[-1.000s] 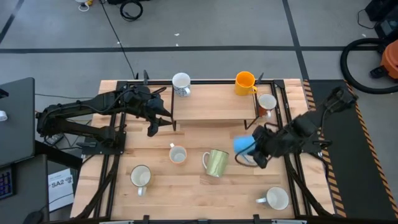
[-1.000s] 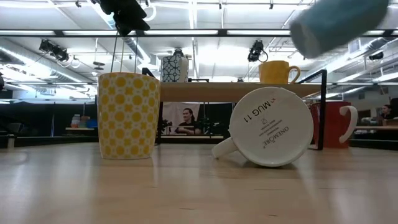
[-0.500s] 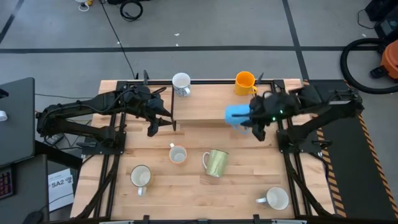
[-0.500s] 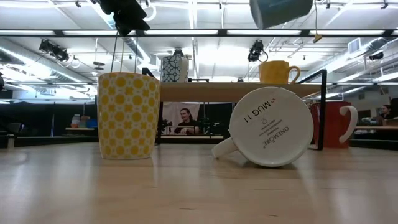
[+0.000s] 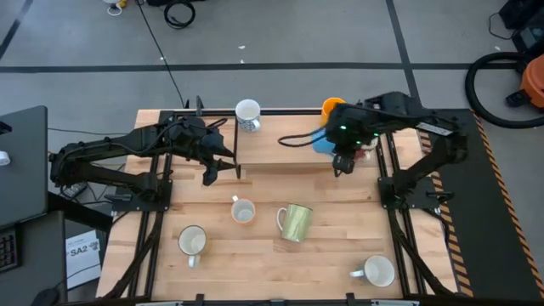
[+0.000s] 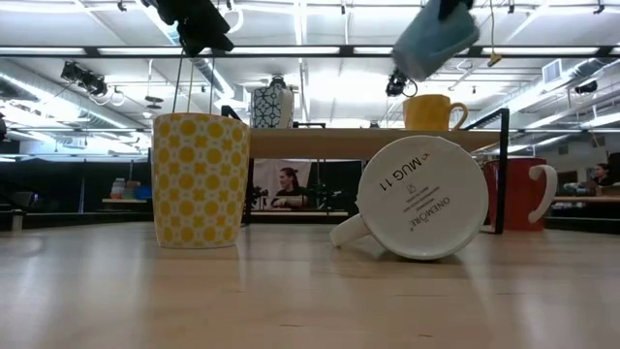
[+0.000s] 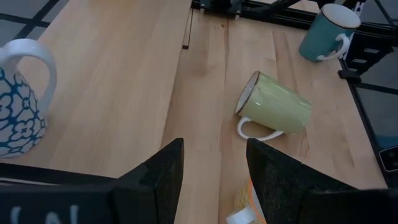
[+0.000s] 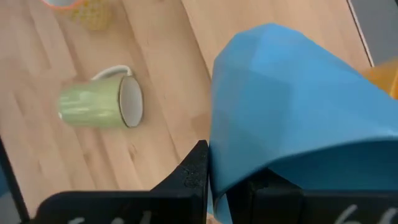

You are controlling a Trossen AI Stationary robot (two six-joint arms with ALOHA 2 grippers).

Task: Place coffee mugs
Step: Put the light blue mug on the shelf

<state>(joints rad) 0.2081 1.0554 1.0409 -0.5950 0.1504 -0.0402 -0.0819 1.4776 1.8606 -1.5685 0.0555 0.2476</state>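
Right fingers [image 5: 338,163] clamped on light blue mug [image 5: 324,141], tilted above shelf [image 5: 280,140] beside orange mug [image 5: 333,107]. Level it before lowering, avoid bumping neighbour. Left fingers [image 5: 209,174] apart, idle.

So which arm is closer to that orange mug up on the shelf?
The right. Its gripper, carrying the light blue mug, hangs right beside the orange mug. The left gripper waits, fingers open, across the shelf near its other end.
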